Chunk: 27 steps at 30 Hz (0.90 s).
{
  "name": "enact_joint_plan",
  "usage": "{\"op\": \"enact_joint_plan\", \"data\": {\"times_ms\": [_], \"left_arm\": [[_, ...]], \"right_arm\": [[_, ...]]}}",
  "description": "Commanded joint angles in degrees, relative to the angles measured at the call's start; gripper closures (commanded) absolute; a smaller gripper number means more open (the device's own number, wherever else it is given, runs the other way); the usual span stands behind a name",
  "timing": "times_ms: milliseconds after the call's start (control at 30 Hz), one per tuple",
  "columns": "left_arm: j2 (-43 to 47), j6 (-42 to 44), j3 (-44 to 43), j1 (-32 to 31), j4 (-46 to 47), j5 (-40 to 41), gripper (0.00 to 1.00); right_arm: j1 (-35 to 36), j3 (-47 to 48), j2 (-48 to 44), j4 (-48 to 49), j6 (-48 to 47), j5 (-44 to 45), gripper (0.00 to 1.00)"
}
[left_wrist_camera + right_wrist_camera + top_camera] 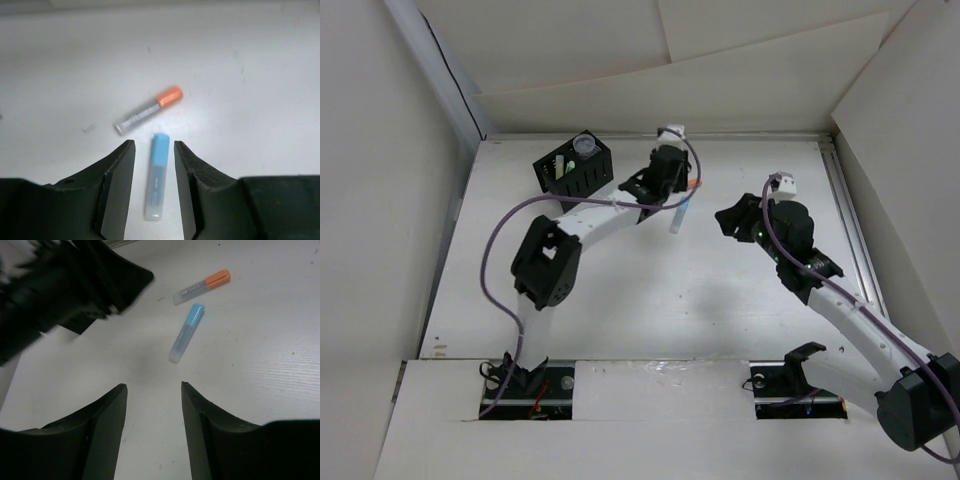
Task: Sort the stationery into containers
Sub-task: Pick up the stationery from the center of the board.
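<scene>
Top: box [572, 168] far left on table [720, 300], roll [585, 146] inside; left gripper [672, 200] above blue stick [677, 219]. Left wrist: parted astride blue stick, gaps either side; orange-tipped stick [149, 110] just beyond. Right wrist: right gripper [152, 387] parted, empty; both sticks ahead.

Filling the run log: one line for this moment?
left gripper: open over light blue marker | right gripper: open, empty | orange-tipped marker: loose

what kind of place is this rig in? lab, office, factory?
Probably a lab robot test cell: white table boxed in by plain white panels, left arm and right arm mounted at its near edge, props: black organiser, blue stick, orange-tipped stick.
</scene>
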State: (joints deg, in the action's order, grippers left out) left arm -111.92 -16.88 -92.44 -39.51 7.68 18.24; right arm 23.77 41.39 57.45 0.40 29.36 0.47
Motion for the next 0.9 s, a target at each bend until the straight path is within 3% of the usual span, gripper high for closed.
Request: {"op": "enact_joint_plan", "data": {"times_ms": [0,200,867], "left_arm": [[-6.02,-0.87,-4.84,-1.88,-7.76,-5.76,0.66],[-12.70,-0.34,-10.81,-2.59,-10.57,-7.33,0.48],[-25.10,3.00,-21.90,-2.59,-16.21,-3.65,0.50]], "right_arm": [[-0.57,-0.43,-1.11,1.62,0.25,1.03,0.46],[-1.09,-0.43,-1.11,1.62,0.25,0.50,0.35],[-1.62,-0.96,-1.11,2.14,0.78,-1.70,0.35]]}}
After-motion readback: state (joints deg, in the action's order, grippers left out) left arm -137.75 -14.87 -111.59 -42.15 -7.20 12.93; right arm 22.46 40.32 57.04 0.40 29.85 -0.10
